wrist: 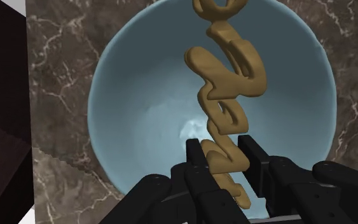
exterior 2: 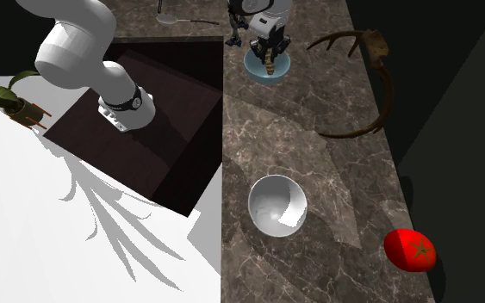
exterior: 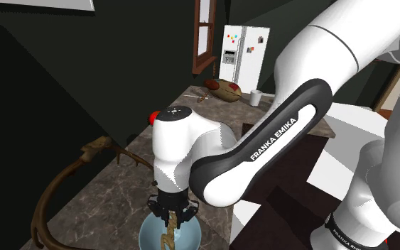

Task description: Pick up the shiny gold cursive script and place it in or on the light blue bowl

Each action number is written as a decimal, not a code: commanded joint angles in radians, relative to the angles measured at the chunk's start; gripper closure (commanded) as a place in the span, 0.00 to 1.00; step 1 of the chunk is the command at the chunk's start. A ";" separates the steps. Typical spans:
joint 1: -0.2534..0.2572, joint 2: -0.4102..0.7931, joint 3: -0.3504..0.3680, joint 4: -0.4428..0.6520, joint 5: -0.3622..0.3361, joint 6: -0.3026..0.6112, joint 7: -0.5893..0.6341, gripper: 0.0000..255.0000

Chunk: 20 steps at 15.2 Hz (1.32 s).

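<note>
Shoulder view, pincer: the black pincer [exterior: 171, 212] hangs straight over the light blue bowl [exterior: 148, 236], which sits at the near end of the desk [exterior: 113, 188]. The gold script [exterior: 168, 236] dangles from the pincer into the bowl.
Shoulder view, surroundings: an antler [exterior: 84, 160] lies along the desk's edge on this view's left. A brown ball [exterior: 226, 89] and a white mug [exterior: 256, 97] stand at the far end, with a fridge [exterior: 242, 53] beyond.
Second exterior view, additions: a silver-white bowl [exterior 2: 276, 205] stands mid-desk and a red tomato [exterior 2: 409, 250] lies near the desk's corner, both well apart from the blue bowl. The blue bowl sits close to the edge bordering a dark recess [exterior 2: 146, 112].
Wrist view, grip: the two fingers are clamped on one end of the script. The rest of it reaches out over the bowl's hollow. Whether it touches the bottom cannot be told.
</note>
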 commanded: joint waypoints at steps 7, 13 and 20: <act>0.000 0.000 0.000 -0.001 0.000 0.000 0.000 0.00; -0.014 -0.102 0.011 0.031 0.068 -0.123 -0.049 0.00; -0.014 -0.102 0.011 0.031 0.068 -0.123 -0.049 0.00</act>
